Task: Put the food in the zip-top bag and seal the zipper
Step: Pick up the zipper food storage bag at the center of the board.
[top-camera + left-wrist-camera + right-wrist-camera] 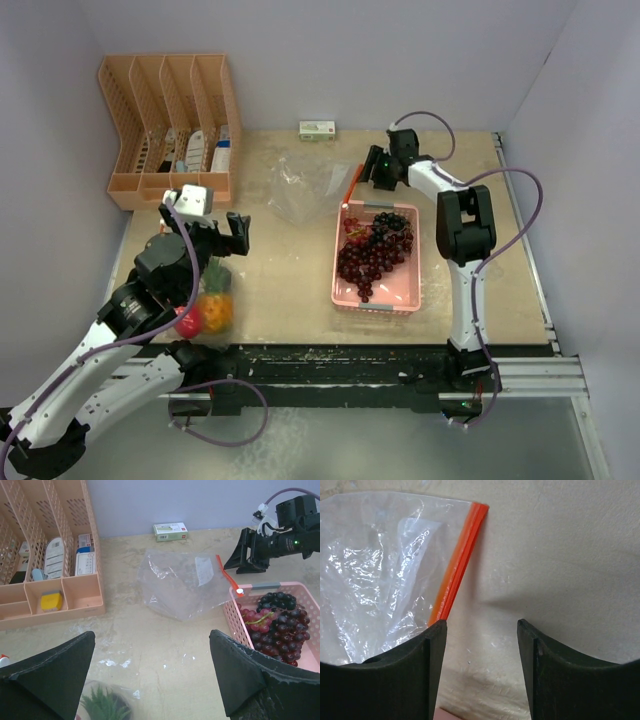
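The clear zip-top bag (298,190) lies flat at the back centre, its orange zipper (351,186) towards the pink tray (342,290). Dark purple and red grapes (375,255) lie in the tray. The orange pineapple (216,305) with green leaves and a red-pink piece (188,322) lie under my left arm. My left gripper (208,232) is open and empty above the pineapple leaves (102,705). My right gripper (368,175) is open and empty just right of the zipper (460,565). In the left wrist view, the bag (180,582), grapes (277,622) and right gripper (250,552) show.
A peach slotted organizer (170,130) with small items stands at the back left. A small green box (317,129) lies by the back wall. The tray edge (450,715) shows just below my right gripper's fingers (410,670).
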Robot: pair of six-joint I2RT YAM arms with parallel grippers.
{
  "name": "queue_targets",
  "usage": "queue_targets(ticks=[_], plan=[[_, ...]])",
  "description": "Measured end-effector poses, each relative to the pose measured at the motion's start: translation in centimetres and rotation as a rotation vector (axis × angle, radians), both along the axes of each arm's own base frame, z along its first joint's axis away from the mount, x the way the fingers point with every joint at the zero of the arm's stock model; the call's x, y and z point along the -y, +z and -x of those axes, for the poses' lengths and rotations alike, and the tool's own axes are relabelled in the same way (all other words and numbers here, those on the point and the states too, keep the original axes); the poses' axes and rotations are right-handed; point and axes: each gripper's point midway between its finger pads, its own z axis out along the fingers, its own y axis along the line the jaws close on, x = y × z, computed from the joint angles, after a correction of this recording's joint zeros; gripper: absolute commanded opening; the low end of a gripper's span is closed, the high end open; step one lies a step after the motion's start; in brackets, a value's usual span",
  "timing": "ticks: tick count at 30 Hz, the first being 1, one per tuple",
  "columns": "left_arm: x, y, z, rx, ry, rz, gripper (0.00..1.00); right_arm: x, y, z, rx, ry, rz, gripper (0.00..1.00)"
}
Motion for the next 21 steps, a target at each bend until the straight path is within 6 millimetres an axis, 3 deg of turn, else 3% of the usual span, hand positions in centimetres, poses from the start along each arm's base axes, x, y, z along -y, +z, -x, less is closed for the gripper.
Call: queue_targets(ticks=[4, 13, 21], plan=[[-0.1, 0.0, 0.0, 0.0, 0.004, -0.001, 0.99, -0.7, 0.4, -0.4, 0.02, 0.019, -0.036, 0.63], [0.0, -0.1, -0.1, -0.002, 0.004, -0.005, 0.99, -5.0, 1.8, 0.1, 0.044, 0.098, -0.303, 0.64], [-0.2, 0.0, 0.0, 0.001, 0.008, -0.009, 0.99, -7.0, 3.8, -0.1, 0.082, 0.143, -0.414, 0.63]])
